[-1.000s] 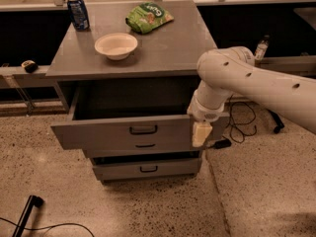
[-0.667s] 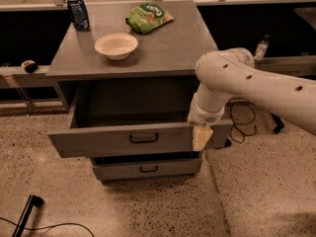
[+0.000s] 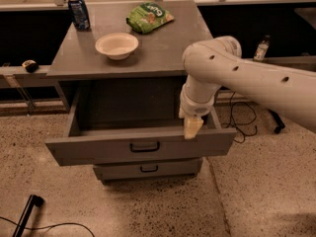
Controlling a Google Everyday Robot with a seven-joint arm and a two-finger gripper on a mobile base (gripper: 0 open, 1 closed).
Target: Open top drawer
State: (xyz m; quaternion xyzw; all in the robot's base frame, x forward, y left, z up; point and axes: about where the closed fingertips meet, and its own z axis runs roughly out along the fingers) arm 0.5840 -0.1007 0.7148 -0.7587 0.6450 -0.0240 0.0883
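Note:
The top drawer [image 3: 98,149] of the grey cabinet stands pulled far out, its deep grey box showing nothing inside. Its flat front carries a small black loop handle [image 3: 144,146] at the centre. My gripper [image 3: 192,127] hangs from the white arm at the drawer's right end, its pale tip resting at the top edge of the front, well right of the handle. A shorter drawer [image 3: 148,169] below stands slightly open.
On the cabinet top [image 3: 163,48] sit a white bowl [image 3: 117,45], a blue can [image 3: 79,13] and a green snack bag [image 3: 148,17]. A bottle [image 3: 261,48] stands behind on the right. Cables [image 3: 242,120] and a black object [image 3: 28,214] lie on the speckled floor.
The top drawer has slid further out toward the camera, and my gripper has moved up and to the left.

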